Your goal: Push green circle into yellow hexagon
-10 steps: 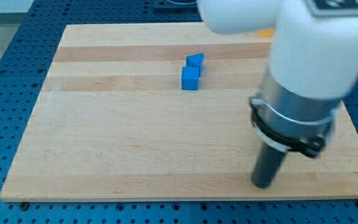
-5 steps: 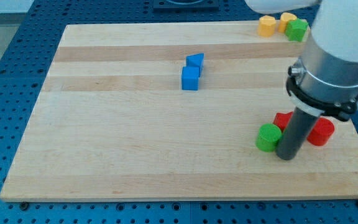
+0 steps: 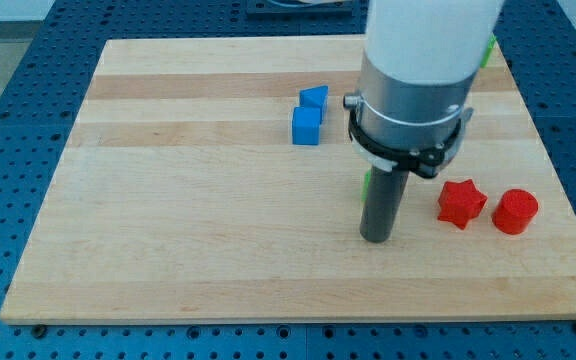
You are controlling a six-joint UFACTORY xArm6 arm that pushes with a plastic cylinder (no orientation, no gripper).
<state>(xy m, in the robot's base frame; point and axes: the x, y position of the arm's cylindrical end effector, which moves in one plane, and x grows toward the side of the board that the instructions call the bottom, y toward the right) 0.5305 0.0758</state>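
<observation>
My tip point(image 3: 374, 238) rests on the board a little right of centre. Only a thin green sliver point(image 3: 366, 182) shows at the rod's left edge, just above the tip; it looks like the green circle, mostly hidden behind the rod. The yellow hexagon is hidden behind the arm near the view's top right. A small green edge point(image 3: 490, 48) of another block shows there beside the arm.
A red star point(image 3: 461, 202) and a red circle point(image 3: 515, 211) lie to the right of the tip. Two blue blocks point(image 3: 314, 98) point(image 3: 306, 126) sit touching above the board's centre. The wooden board point(image 3: 168, 220) ends near the view's bottom.
The arm has swung left across the board. The green circle has gone from beside the red star to up and left, now behind the rod. The yellow blocks are now covered.
</observation>
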